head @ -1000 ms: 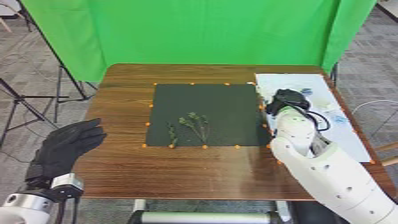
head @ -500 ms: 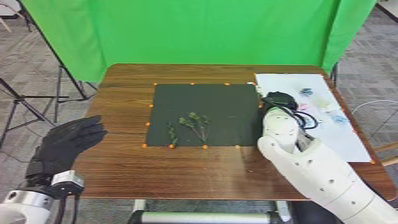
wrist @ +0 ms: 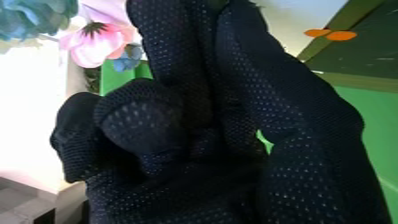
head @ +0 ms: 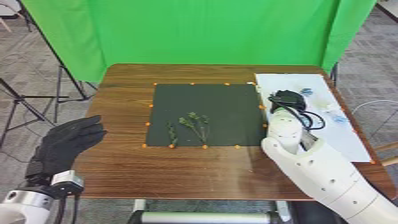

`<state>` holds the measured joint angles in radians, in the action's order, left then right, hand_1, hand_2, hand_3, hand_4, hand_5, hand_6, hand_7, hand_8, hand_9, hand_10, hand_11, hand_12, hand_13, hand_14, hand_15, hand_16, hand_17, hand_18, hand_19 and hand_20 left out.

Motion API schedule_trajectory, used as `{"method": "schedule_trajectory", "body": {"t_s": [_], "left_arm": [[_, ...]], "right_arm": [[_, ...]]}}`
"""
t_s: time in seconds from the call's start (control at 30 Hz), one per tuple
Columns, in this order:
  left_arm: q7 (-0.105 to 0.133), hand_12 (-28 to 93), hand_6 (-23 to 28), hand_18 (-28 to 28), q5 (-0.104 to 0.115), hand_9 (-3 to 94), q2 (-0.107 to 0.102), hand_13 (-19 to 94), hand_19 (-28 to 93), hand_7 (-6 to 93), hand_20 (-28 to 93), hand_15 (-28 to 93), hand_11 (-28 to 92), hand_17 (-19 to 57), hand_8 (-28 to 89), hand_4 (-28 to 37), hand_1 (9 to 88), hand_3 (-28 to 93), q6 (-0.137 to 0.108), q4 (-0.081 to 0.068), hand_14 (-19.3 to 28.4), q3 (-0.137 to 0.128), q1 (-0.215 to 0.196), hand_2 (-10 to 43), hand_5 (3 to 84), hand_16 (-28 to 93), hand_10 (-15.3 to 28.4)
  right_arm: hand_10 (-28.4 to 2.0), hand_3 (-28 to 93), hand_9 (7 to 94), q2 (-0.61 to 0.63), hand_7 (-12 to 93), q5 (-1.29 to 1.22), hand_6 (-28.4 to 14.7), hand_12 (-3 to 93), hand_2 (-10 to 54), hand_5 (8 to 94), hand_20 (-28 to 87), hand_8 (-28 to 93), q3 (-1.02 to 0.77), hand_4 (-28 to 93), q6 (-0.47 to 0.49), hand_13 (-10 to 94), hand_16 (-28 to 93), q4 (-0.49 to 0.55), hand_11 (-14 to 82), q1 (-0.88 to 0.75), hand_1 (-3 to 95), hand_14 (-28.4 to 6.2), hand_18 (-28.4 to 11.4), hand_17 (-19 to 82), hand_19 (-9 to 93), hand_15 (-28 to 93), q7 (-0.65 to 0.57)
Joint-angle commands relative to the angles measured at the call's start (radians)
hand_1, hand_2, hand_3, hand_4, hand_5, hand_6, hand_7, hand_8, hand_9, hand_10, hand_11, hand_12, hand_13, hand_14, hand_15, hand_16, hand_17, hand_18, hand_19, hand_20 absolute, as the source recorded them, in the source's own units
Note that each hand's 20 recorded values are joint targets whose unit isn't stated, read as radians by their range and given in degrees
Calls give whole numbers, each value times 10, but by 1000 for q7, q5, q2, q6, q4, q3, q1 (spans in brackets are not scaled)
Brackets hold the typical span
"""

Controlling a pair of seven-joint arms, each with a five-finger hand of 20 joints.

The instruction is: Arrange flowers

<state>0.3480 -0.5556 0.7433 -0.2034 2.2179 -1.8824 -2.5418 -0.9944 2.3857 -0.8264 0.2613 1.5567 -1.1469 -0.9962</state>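
Blue flower (head: 306,92), probably light, soft-petalled, is lying at two o'clock from right hand (head: 289,99) (grip: cannot tell), likely needing stem pinch.

Open room spans the far half of the dark mat (head: 204,97), while sprigs (head: 193,121) stand in the way on its near half. Brown surface (head: 178,175) offers lanes left of the mat and along its near side, bounded at right by the white arm (head: 311,162). Flowers (head: 306,92) crowd the white sheet (head: 351,145) beside the right hand (head: 289,101); a green curtain (head: 204,37) walls off the back.
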Motion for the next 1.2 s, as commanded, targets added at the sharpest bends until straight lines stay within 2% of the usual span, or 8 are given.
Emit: {"method": "schedule_trajectory", "body": {"t_s": [0.03, 0.07, 0.1, 0.2, 0.73, 0.9, 1.07, 1.2], "left_arm": [[-9, 109, 132, 227, -4, 397, 2, 257, 588, 192, 105, 628, 359, -89, -104, -162, 274, 828, 9, 1, 284, -2, -5, 43, 459, -137, 223], [-3, 109, 132, 227, 0, 397, 1, 258, 588, 191, 105, 628, 358, -89, -104, -162, 274, 828, 4, 3, 284, -2, -11, 43, 459, -137, 223], [-13, 109, 132, 227, -4, 397, 4, 258, 588, 191, 105, 628, 358, -88, -104, -162, 274, 829, 11, 0, 284, -2, -3, 43, 459, -137, 223], [-12, 109, 132, 226, -4, 397, 7, 258, 589, 191, 105, 628, 358, -88, -104, -162, 274, 828, 8, 4, 284, -5, -9, 44, 459, -137, 223], [11, 110, 132, 227, 3, 397, -3, 259, 588, 191, 105, 628, 357, -89, -103, -163, 274, 827, -6, 16, 284, -31, -54, 45, 459, -137, 223], [21, 110, 131, 226, 6, 397, -7, 259, 588, 192, 105, 628, 358, -88, -104, -163, 274, 826, -13, 20, 284, -41, -72, 45, 459, -137, 224], [28, 110, 131, 227, 10, 397, -10, 259, 588, 192, 105, 628, 357, -89, -104, -163, 274, 827, -22, 29, 284, -64, -100, 45, 458, -137, 223], [15, 110, 131, 227, 4, 397, -5, 259, 588, 191, 105, 628, 357, -88, -104, -163, 274, 827, -15, 30, 284, -70, -101, 45, 459, -137, 223]], "right_arm": [[-126, 715, 889, 26, 177, 33, -35, 217, -47, 842, 395, 98, 8, -283, -63, 822, 241, -28, 233, -16, 551, -61, -177, 595, 932, 695, 28], [-125, 718, 890, 26, 179, 40, -34, 218, -47, 843, 398, 104, 10, -283, -74, 822, 241, -34, 237, -13, 551, -61, -178, 595, 932, 697, 36], [-125, 721, 892, 31, 182, 40, -34, 220, -48, 843, 401, 109, 8, -283, -80, 822, 242, -30, 241, -16, 550, -60, -177, 595, 932, 699, 34], [-127, 735, 896, 37, 188, 46, -31, 223, -51, 844, 410, 129, 11, -283, -100, 822, 244, -23, 253, -8, 546, -58, -177, 596, 932, 702, 39], [-129, 767, 912, 71, 176, 63, -40, 214, -62, 863, 435, 171, 42, -283, -167, 829, 248, 61, 283, 55, 538, -56, -177, 599, 932, 716, 65], [-129, 771, 913, 84, 173, 56, -41, 215, -64, 864, 441, 179, 69, -283, -163, 832, 247, 135, 284, 65, 539, -56, -177, 601, 932, 718, 74], [-131, 777, 917, 74, 168, 78, -44, 216, -68, 868, 446, 184, 29, -283, -145, 834, 246, 202, 285, 54, 539, -57, -181, 604, 932, 718, 131], [-131, 779, 920, 69, 166, 73, -45, 217, -71, 871, 451, 189, 17, -283, -122, 836, 247, 261, 285, 27, 542, -58, -184, 606, 932, 719, 143]]}}
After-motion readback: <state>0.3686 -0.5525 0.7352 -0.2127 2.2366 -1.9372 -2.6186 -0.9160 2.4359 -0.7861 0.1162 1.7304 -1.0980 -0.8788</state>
